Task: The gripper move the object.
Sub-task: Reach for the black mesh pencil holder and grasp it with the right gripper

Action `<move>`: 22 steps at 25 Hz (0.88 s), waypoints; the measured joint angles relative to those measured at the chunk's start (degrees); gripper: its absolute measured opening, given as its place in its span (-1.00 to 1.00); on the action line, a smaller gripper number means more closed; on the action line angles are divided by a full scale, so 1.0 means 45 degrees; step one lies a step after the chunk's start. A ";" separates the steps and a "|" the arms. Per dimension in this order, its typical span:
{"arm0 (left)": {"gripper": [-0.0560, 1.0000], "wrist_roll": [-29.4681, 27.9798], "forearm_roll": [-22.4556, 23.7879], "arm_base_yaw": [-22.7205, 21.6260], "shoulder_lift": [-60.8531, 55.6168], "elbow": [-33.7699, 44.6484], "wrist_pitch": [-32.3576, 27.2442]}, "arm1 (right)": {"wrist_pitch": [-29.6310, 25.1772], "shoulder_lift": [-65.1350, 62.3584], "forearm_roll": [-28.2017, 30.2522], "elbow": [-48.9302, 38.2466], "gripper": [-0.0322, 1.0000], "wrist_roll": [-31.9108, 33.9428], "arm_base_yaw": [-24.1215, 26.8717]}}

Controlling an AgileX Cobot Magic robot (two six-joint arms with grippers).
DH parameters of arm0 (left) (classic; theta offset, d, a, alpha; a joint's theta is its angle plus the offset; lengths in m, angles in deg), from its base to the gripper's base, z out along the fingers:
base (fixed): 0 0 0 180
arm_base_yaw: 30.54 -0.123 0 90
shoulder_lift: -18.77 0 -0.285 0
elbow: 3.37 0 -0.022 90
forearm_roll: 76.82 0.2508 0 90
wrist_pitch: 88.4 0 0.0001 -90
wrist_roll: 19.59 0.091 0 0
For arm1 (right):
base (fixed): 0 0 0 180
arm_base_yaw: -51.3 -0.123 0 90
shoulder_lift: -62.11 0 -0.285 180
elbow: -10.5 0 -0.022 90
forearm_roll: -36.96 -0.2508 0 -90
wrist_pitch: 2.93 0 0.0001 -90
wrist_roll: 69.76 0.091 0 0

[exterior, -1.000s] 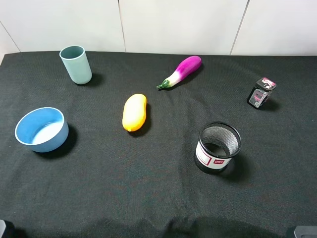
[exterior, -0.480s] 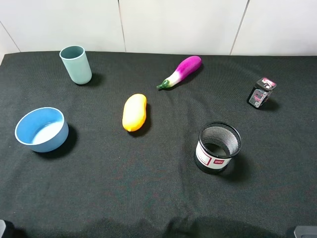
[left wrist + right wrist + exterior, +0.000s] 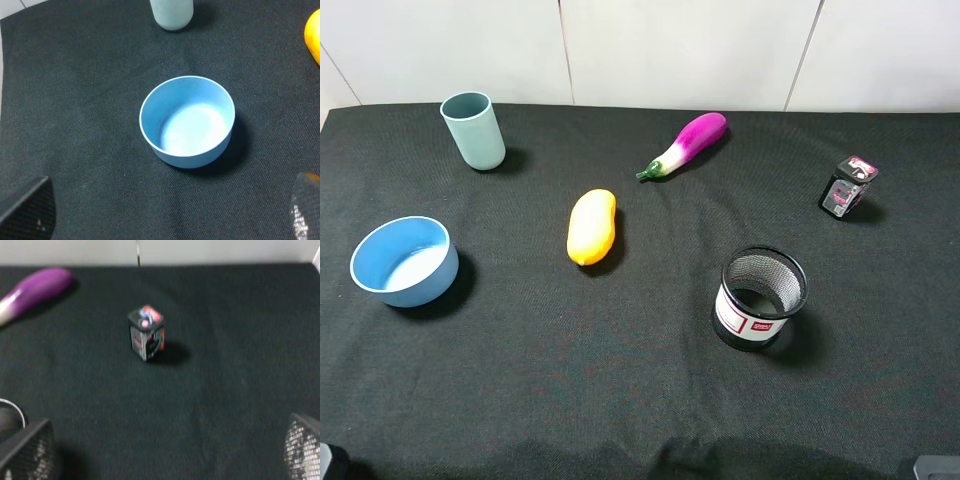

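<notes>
Pen cup: the pen cup [image 3: 761,297] stands upright on the black cloth [image 3: 620,390], right of the middle and toward the near edge; its mouth is open and its white band faces the camera.
Left pincer: my left pincer [image 3: 167,212] is spread wide, with one dark finger [image 3: 30,210] in each lower corner of the wrist view and only cloth between them. It holds nothing.
Right pincer: my right pincer [image 3: 165,450] is also spread wide, its mesh-patterned fingers [image 3: 302,447] far apart over bare cloth. It holds nothing.
Pincers and pen cup: neither pincer touches the pen cup; both sit well apart from it at the near edge.
Bowl: a blue bowl [image 3: 404,261] sits at the far left, upright, and fills the middle of my left wrist view [image 3: 187,121].
Teal cup: the teal cup [image 3: 474,130] stands upright at the back left, beyond the bowl.
Yellow fruit: a yellow fruit [image 3: 591,227] lies on its side near the centre, between the bowl and the pen cup.
Eggplant: a purple eggplant [image 3: 686,144] lies tilted at the back, beyond the yellow fruit.
Box: a small black-and-pink box [image 3: 847,187] stands at the right, beyond the pen cup and apart from it; it sits ahead of my right pincer [image 3: 146,332].
</notes>
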 joint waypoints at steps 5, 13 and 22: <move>0.98 0.0000 0.0000 0.0000 0.0000 0.0000 0.0000 | -0.0564 0.2394 -0.0350 0.0854 0.41 -0.0463 0.0000; 0.98 0.0000 0.0000 0.0000 0.0000 0.0000 0.0000 | -0.1197 0.5296 -0.1075 0.1849 0.41 -0.1525 0.0000; 0.98 0.0000 0.0000 0.0000 0.0000 0.0000 0.0000 | -0.1641 0.6883 -0.1945 0.2387 0.41 -0.1609 0.0000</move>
